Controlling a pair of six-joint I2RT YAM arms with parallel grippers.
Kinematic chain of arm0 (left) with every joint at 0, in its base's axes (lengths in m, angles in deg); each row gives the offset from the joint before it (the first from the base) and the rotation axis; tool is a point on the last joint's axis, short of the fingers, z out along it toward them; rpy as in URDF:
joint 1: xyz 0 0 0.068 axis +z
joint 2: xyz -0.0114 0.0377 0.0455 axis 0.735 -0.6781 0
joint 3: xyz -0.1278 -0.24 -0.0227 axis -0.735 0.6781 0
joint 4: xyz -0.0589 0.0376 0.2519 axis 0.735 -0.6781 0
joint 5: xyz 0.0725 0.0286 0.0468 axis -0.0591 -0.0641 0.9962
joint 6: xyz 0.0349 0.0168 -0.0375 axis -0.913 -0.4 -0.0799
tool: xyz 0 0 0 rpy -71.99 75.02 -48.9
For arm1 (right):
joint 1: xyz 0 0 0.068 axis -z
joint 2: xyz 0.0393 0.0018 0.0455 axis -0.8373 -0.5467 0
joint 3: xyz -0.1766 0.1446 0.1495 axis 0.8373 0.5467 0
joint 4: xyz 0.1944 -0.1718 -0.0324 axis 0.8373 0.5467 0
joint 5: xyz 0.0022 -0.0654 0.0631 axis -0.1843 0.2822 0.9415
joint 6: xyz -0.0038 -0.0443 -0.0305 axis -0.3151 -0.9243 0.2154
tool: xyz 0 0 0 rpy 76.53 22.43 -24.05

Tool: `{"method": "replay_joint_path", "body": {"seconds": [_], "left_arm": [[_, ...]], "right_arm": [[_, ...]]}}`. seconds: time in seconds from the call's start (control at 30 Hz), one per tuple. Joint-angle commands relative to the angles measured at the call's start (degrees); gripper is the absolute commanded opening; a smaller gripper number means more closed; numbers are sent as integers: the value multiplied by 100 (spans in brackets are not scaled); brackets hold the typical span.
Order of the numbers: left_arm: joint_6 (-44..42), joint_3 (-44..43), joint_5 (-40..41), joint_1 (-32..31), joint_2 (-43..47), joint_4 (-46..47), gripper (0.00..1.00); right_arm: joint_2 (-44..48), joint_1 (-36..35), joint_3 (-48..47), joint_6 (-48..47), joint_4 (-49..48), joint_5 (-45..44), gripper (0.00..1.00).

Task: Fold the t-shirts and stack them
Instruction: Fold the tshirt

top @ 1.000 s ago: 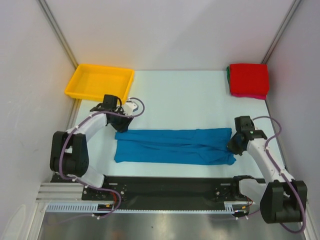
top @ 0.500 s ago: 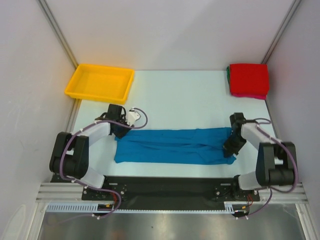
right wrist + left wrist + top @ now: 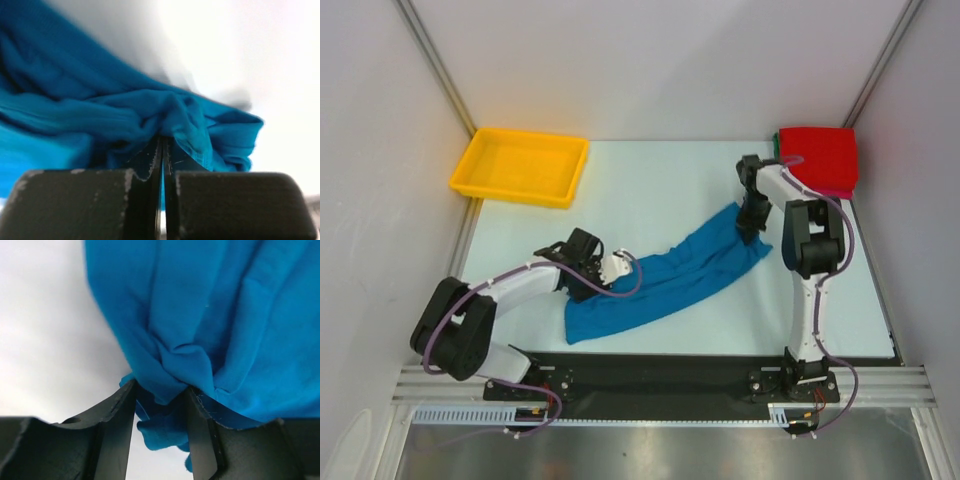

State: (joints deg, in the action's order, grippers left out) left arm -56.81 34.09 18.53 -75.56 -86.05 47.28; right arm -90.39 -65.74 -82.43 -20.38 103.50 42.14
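Note:
The bright blue t-shirt (image 3: 670,280), folded into a long band, lies slanting from near left to far right on the table. My left gripper (image 3: 588,280) is part open around a bunch of its left end, seen close in the left wrist view (image 3: 160,390) with blue cloth (image 3: 210,315) between the jaws. My right gripper (image 3: 752,222) is shut on its right end; the jaws pinch a fold of cloth (image 3: 75,115) in the right wrist view (image 3: 162,137). A folded red t-shirt (image 3: 817,158) tops a stack at the far right corner, with thin green and pink edges under it.
A yellow plastic tray (image 3: 480,175) stands at the far left corner. White walls close in on both sides. The black base rail (image 3: 650,365) runs along the near table edge. The stack lies just right of my right arm.
My right gripper has pulled the shirt's right end away from the near edge toward the red stack. My left gripper has moved nearer and rightward with the left end. The shirt now lies slanted.

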Motion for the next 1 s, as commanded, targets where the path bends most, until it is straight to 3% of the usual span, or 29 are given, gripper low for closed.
{"method": "replay_joint_path", "body": {"seconds": [0.0,0.17,0.3,0.47,0.67,0.8,0.87,0.93,0.97], "left_arm": [[616,38,-1122,-523,-492,-859,49],[985,-524,-1455,-778,-992,-903,50],[1249,-850,-1886,-963,-1090,-1131,54],[1478,-903,-2045,-1375,-1248,-737,56],[2128,-1043,-2545,-1780,-1336,-262,60],[2190,-1299,-2546,-1930,-1240,-533,64],[2155,-1343,-2371,-1930,-1152,-709,68],[2138,-1360,-2187,-1930,-1064,-823,70],[2111,-1430,-2116,-1930,-977,-989,76]], "right_arm": [[-1072,-131,-1369,244,-3245,111,0],[-2572,-271,-3747,15,-2761,409,0],[-3367,-289,-4885,217,-3102,979,0],[-3552,-368,-4923,367,-4061,1218,0],[-3544,-369,-5310,218,-4097,1210,0],[-2938,-263,-4766,156,-4149,1131,1],[-2481,-210,-4477,86,-4228,1104,6],[-2252,-210,-4492,-142,-4089,1026,20],[-2051,-201,-4527,-204,-4009,999,26]]}}
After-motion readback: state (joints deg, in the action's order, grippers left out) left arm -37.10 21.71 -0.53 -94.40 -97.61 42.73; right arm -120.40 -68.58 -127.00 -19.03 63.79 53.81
